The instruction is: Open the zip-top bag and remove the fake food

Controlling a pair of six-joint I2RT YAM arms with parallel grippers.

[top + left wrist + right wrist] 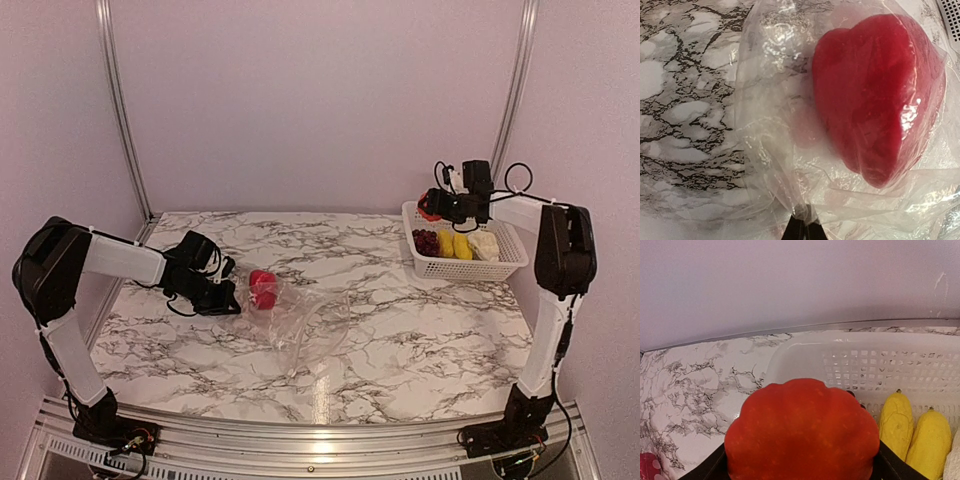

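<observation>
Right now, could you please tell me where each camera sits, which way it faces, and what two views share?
Top external: above and behind the bases, looking down at the table; both arms show, left gripper at the zip-top bag, right gripper by the basket.
Left wrist: looks past its shut fingertips, pinching the bag, at the red piece.
Right wrist: faces the back wall over the basket; its fingers clasp the orange-red ball.
Shared: top and right wrist show the basket.
</observation>
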